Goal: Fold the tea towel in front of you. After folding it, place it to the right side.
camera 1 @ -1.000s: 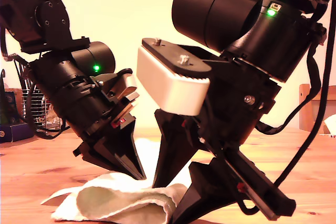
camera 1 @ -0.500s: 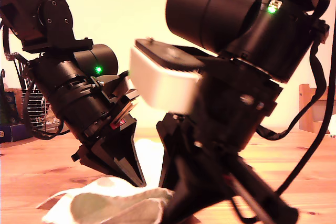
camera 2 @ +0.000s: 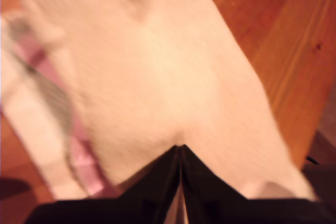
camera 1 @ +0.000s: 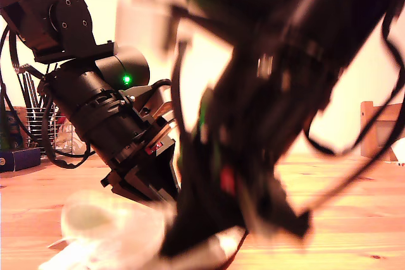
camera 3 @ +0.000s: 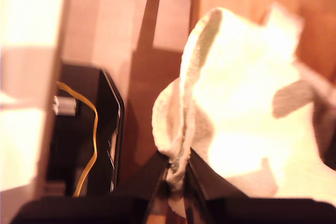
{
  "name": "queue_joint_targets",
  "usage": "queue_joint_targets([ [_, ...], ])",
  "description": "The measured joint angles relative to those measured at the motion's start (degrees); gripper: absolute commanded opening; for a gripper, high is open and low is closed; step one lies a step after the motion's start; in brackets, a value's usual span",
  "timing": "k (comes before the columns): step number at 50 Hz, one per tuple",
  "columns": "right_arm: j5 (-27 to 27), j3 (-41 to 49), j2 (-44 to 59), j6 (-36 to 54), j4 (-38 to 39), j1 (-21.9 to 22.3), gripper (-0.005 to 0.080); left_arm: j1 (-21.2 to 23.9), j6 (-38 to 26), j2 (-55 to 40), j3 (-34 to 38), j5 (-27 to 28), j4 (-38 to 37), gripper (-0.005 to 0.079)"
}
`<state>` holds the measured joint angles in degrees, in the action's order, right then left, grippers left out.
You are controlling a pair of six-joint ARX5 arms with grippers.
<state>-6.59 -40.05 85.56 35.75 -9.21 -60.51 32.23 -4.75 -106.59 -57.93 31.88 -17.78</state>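
Cream terry tea towel point(camera 2: 173, 72): bunched low over the wooden tabletop point(camera 1: 354, 219), near the exterior view's lower left, blurred there. Pink-patterned face visible in the first wrist view. First end effector point(camera 2: 180, 153): jaws closed, pinching a fold of cloth. Second end effector point(camera 3: 177, 174): jaws closed on a raised towel edge.

Close, blurred look along my first gripper point(camera 2: 180, 153), whose two dark jaws meet in a point, pinched together on the edge of the tea towel point(camera 2: 157, 77). The cream cloth spreads away from the jaws, with a pink and grey patterned face showing along one side. Reddish-brown wooden table point(camera 2: 283, 40) lies beneath.
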Motion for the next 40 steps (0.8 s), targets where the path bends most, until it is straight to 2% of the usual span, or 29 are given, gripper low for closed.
queue_joint_targets([
  [15, -0.3, 0.0, -8.6, -4.5, -2.9, -0.4, -0.0013, 0.0, 0.0, 0.0, 0.0, -0.7, 2.6, -0.0024],
  [40, -0.3, 0.0, -12.2, -13.1, -5.8, 0.9, -0.0013, 1.3, -1.1, 0.0, 0.0, 2.6, -7.6, -0.0024],
])
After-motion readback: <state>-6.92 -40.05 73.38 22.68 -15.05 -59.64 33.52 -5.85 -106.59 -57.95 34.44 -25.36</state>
